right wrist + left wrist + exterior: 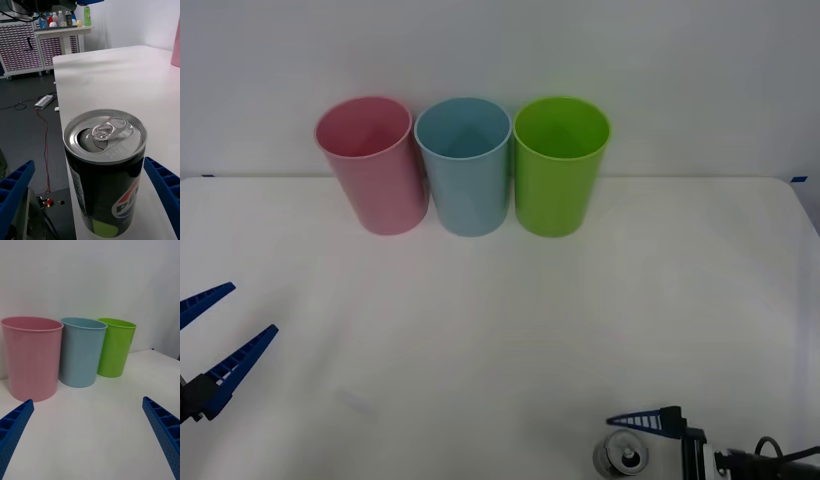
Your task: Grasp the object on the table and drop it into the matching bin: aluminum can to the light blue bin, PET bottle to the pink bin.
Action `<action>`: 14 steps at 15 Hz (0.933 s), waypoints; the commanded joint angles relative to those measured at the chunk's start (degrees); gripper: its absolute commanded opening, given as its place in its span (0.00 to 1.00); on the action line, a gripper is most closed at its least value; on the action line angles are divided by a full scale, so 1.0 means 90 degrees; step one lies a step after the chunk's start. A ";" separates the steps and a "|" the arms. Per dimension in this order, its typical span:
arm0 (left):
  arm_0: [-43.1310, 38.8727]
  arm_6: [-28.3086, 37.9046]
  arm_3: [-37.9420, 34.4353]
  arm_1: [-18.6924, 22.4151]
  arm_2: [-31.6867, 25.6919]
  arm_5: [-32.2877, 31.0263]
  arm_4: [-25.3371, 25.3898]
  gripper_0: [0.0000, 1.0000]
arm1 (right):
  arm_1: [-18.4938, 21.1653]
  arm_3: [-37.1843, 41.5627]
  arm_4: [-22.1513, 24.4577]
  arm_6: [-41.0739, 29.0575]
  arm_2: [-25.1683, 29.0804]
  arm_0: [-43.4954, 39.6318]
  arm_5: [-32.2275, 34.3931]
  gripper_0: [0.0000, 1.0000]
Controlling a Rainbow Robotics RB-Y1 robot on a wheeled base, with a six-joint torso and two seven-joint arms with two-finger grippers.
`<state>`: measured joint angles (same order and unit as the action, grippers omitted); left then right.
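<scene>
Front view: lime green bin (560,165) flanks light blue bin (466,166).

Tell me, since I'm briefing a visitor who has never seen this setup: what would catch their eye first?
Three tall plastic cup-shaped bins in a row at the white table's far edge: pink, light blue, lime green. Next, the small dark aluminum can with a silver top, upright near the table's front right edge between the right gripper's open blue jaws. The left gripper hangs open at front left.

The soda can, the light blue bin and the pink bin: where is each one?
aluminum can (103,129): right wrist view, on its silver top beside the pull tab.
light blue bin (468,185): front view, on its outer wall.
pink bin (383,190): front view, on its outer wall.
</scene>
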<state>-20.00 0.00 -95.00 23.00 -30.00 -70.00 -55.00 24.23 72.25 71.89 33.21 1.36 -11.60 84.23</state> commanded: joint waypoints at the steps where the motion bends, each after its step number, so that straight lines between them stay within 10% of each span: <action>1: 0.0000 0.0000 0.0000 0.0000 0.0000 0.0000 0.0000 1.00 | -0.0085 -0.0001 0.0001 0.0050 -0.0073 0.0000 -0.0071 1.00; 7: 0.0000 0.0000 0.0000 0.0000 0.0000 0.0000 0.0000 1.00 | -0.0104 -0.0001 -0.0009 0.0108 -0.0132 0.0000 -0.0130 1.00; 8: 0.0000 0.0000 0.0000 0.0000 0.0000 0.0000 0.0000 1.00 | -0.0104 -0.0001 -0.0009 0.0118 -0.0132 0.0000 -0.0120 0.35; 9: 0.0000 0.0000 0.0000 0.0000 0.0000 0.0000 0.0000 1.00 | -0.0104 -0.0001 -0.0029 0.0128 -0.0142 0.0000 -0.0120 0.01; 14: 0.0000 0.0000 0.0000 0.0000 0.0000 0.0000 0.0000 1.00 | -0.0104 -0.0001 -0.0087 0.0167 -0.0171 0.0000 -0.0120 0.00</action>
<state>-20.00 0.00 -95.00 23.00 -30.00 -70.00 -55.00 23.29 72.25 71.15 34.71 -0.12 -11.58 83.13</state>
